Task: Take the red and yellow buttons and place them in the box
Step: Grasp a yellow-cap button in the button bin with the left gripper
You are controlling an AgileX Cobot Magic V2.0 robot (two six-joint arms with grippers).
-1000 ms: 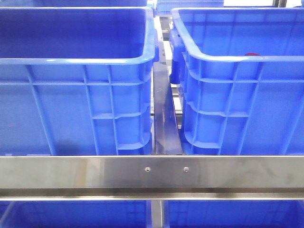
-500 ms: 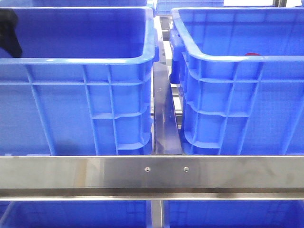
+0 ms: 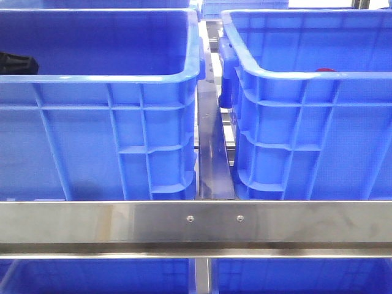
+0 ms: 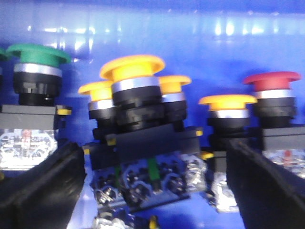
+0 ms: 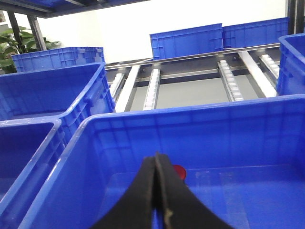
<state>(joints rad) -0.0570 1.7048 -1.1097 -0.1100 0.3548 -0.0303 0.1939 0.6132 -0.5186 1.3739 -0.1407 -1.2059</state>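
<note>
In the left wrist view several push buttons lie on the blue floor of a crate: a yellow button (image 4: 132, 67) in the middle with two more yellow caps beside it, another yellow button (image 4: 228, 101), a red button (image 4: 272, 80) and a green one (image 4: 38, 53). My left gripper (image 4: 152, 186) is open, its fingers (image 4: 40, 186) standing apart on either side of the middle yellow button's body. A black part of my left arm (image 3: 15, 63) shows inside the left crate (image 3: 98, 122). My right gripper (image 5: 157, 164) is shut and empty above the right blue box (image 3: 306, 110), where a red button (image 5: 179, 171) lies.
A steel rail (image 3: 196, 223) crosses in front of both crates, with a dark metal strip (image 3: 211, 153) between them. More blue crates (image 5: 186, 40) and roller tracks (image 5: 228, 78) stand behind. The red button's top shows over the right box's rim (image 3: 326, 70).
My left arm has come into the left crate from the left edge and has sunk lower inside it. The crates and the right side have not moved.
</note>
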